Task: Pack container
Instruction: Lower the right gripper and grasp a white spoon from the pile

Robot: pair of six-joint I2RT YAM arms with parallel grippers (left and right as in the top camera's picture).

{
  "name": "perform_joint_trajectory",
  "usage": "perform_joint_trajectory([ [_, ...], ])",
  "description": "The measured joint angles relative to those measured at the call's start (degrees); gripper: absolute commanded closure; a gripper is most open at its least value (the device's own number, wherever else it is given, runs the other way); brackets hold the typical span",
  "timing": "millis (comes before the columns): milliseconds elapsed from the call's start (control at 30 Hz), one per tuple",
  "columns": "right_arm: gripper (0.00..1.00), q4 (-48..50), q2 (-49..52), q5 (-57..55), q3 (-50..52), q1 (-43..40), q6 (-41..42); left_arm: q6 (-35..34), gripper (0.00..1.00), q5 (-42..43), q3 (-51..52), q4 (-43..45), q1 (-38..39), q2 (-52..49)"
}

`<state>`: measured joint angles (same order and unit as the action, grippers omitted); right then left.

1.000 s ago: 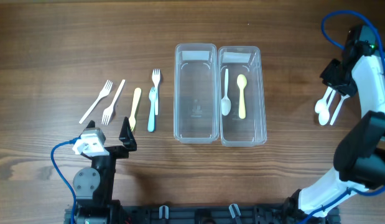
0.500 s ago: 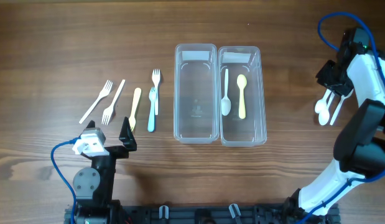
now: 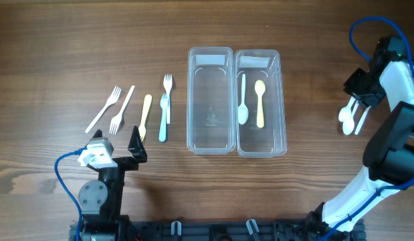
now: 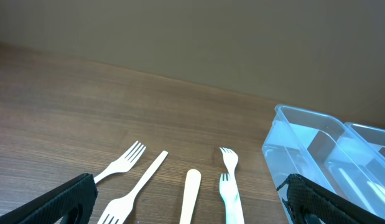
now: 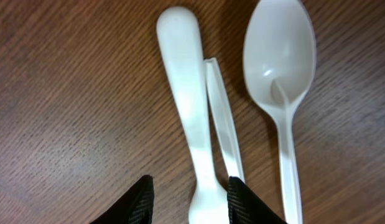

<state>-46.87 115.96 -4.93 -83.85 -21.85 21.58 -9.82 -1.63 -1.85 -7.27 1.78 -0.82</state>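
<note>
Two clear containers stand side by side mid-table. The left container (image 3: pixel 210 100) is empty. The right container (image 3: pixel 261 137) holds a white spoon (image 3: pixel 243 100) and a yellow spoon (image 3: pixel 260 104). Several white spoons (image 3: pixel 346 119) lie at the far right. My right gripper (image 3: pixel 359 94) is low over them. In the right wrist view it (image 5: pixel 192 205) is open, its fingers either side of one white utensil (image 5: pixel 189 106); a thin handle (image 5: pixel 222 118) and a white spoon (image 5: pixel 280 56) lie beside it. My left gripper (image 3: pixel 118 148) is open and empty near the forks.
Left of the containers lie two white forks (image 3: pixel 112 107), a yellow utensil (image 3: pixel 146 115), a blue fork (image 3: pixel 163 120) and a small white fork (image 3: pixel 168 84). They also show in the left wrist view, with the yellow utensil (image 4: pixel 191 186) in the middle. The arm bases stand at the front edge.
My right gripper has shifted slightly, first left, then back right and down over the white spoons. The left arm and the cutlery have not moved.
</note>
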Motion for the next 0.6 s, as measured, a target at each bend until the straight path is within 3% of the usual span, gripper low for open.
perform_joint_trajectory([
  [600,0.62,6.71,0.09,0.02,6.97,0.0,-0.22,0.0,0.0,0.0,0.0,0.0,0.0,0.0],
])
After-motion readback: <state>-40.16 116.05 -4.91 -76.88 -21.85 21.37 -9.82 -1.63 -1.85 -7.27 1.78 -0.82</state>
